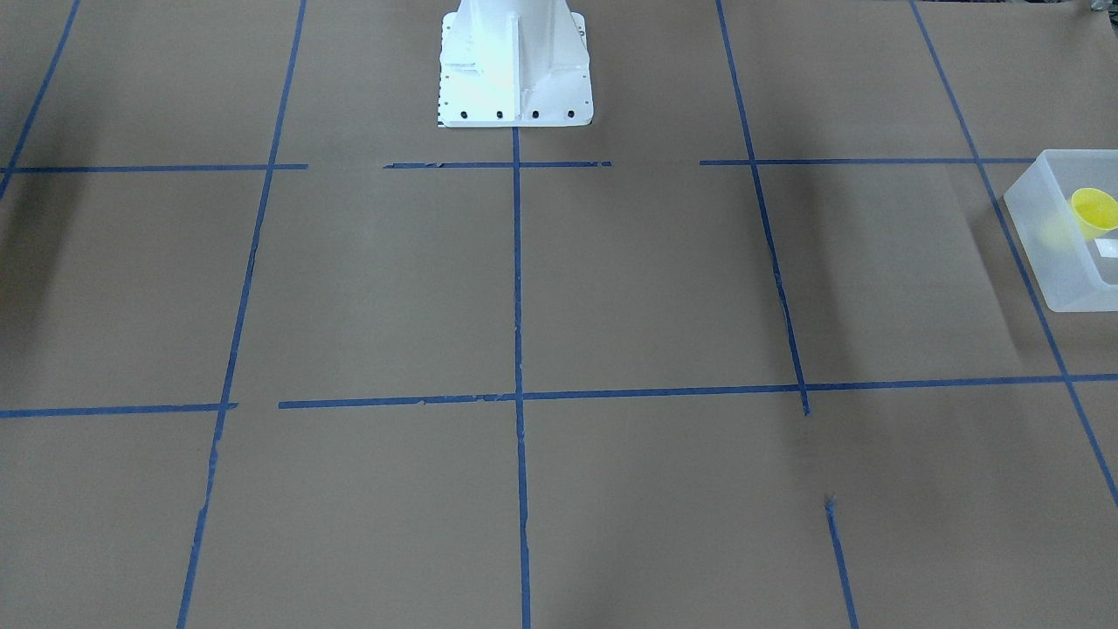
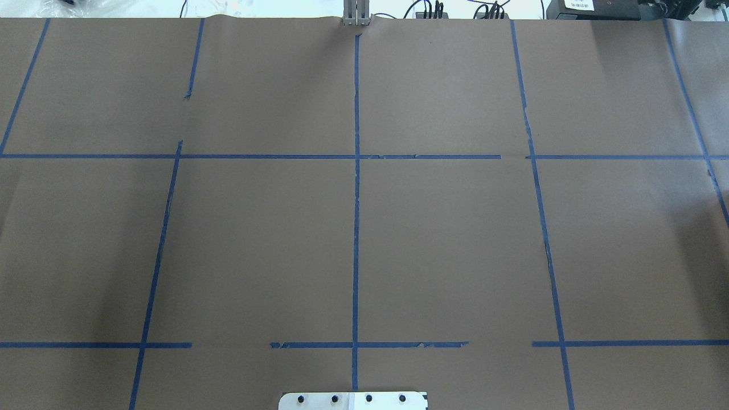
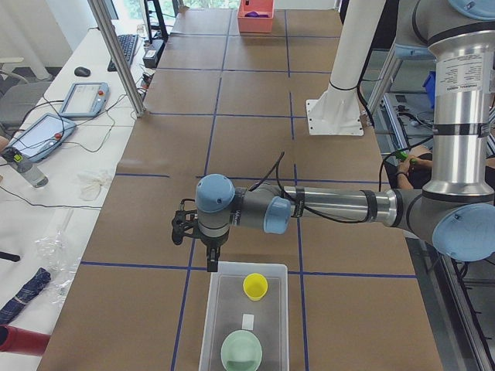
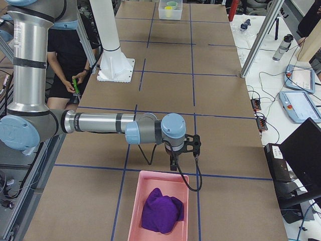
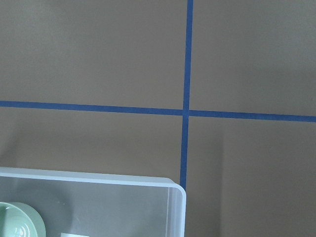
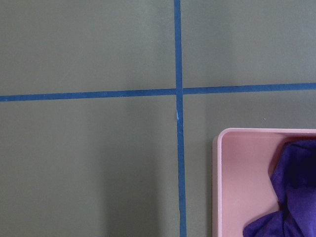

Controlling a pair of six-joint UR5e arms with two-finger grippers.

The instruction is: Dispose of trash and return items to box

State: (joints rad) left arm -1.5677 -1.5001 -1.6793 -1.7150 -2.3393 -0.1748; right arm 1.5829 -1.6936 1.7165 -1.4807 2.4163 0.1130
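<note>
Yellow cup [image 3: 255, 286] in box [image 3: 272, 267], near but apart from left gripper [image 3: 211, 264], jaws unclear

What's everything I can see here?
Table: one, brown paper, blue tape grid, under everything.
Box: one, frosted translucent, table's left end.
Cup: one, yellow, inside the box.
Bowl: one, mint green, inside the box.
Slip: one, white, between cup and bowl.
Tray: one, pink, table's right end.
Cloth: one, purple, bunched in the tray.
Base: one, white, robot's side of table.
Arms: two, silver, blue joints; left arm toward box, right arm toward tray.
Pincers: two, black; left pincer by the box's edge, right pincer by the tray's; open or shut unclear.
</note>
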